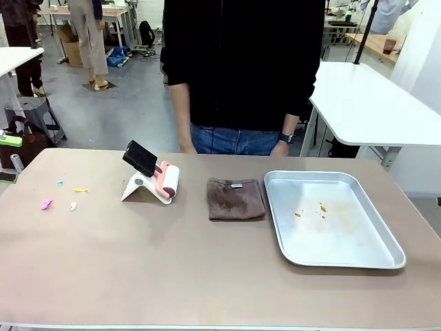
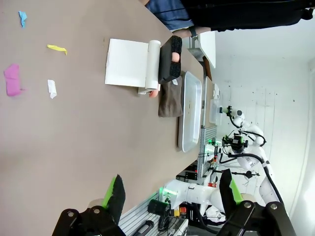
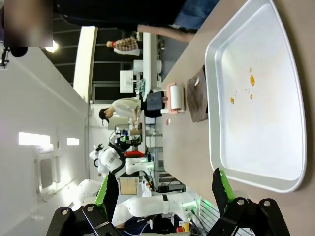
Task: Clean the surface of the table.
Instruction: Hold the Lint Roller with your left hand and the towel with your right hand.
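The left gripper (image 2: pixel 172 194) is seen with its jaws spread wide, and nothing is held between them. The table (image 2: pixel 74 137) is seen beyond its green-padded fingers (image 2: pixel 116 195), apart from them, its tan top stretching away towards the far side. The right gripper (image 3: pixel 164 191) is likewise held wide open and empty. The table (image 3: pixel 182 147) lies beyond its fingers, untouched, and the near rim of the metal tray (image 3: pixel 266 142) is seen just past the gap between them.

In the front view, small paper scraps (image 1: pixel 46 204) in pink, yellow, blue and white are scattered on the table (image 1: pixel 172 262) near its left end. A lint roller (image 1: pixel 169 181) with a black handle is propped on a white stand (image 1: pixel 134 187) left of the middle. A folded brown cloth (image 1: pixel 236 198) is laid to the right of it. The metal tray (image 1: pixel 344 238) is set just beside the cloth, further right, with a few orange crumbs (image 1: pixel 322 207) in it. A person (image 1: pixel 241 69) in a dark top is stood at the far edge.
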